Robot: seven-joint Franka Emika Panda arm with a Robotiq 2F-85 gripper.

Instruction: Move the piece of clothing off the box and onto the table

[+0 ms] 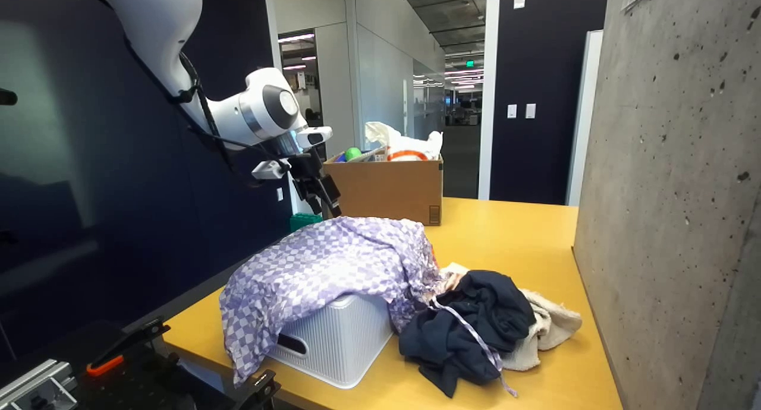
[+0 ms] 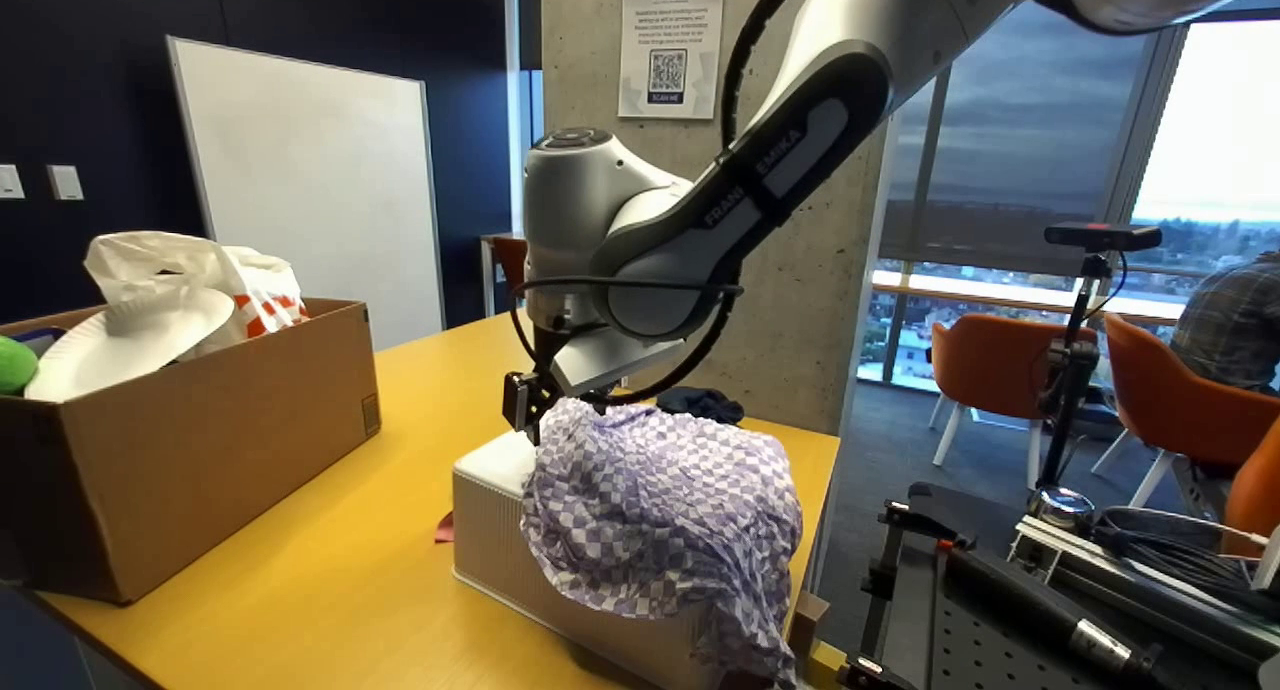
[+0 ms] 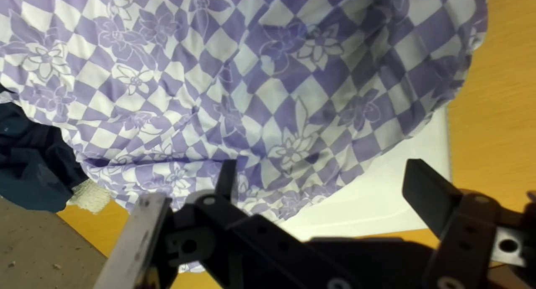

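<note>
A purple-and-white checkered piece of clothing [image 1: 333,267] lies draped over a white ribbed box [image 1: 351,338] and hangs down its side. It also covers much of the box [image 2: 500,530] in the other view of the scene, where the clothing [image 2: 660,510] hangs toward the table edge. The yellow table [image 1: 505,232] bears the box. My gripper [image 1: 327,209] is above the far end of the box. In the wrist view the gripper [image 3: 320,171] is open, with nothing between its fingers. The clothing's edge [image 3: 268,155] and the bare white box lid [image 3: 377,188] show beyond and below the fingers.
A cardboard box [image 1: 386,190] with a white bag [image 1: 410,145] stands at the table's far end. Dark clothing [image 1: 481,315] and a cream cloth [image 1: 547,327] lie beside the white box. A concrete wall [image 1: 672,190] borders the table.
</note>
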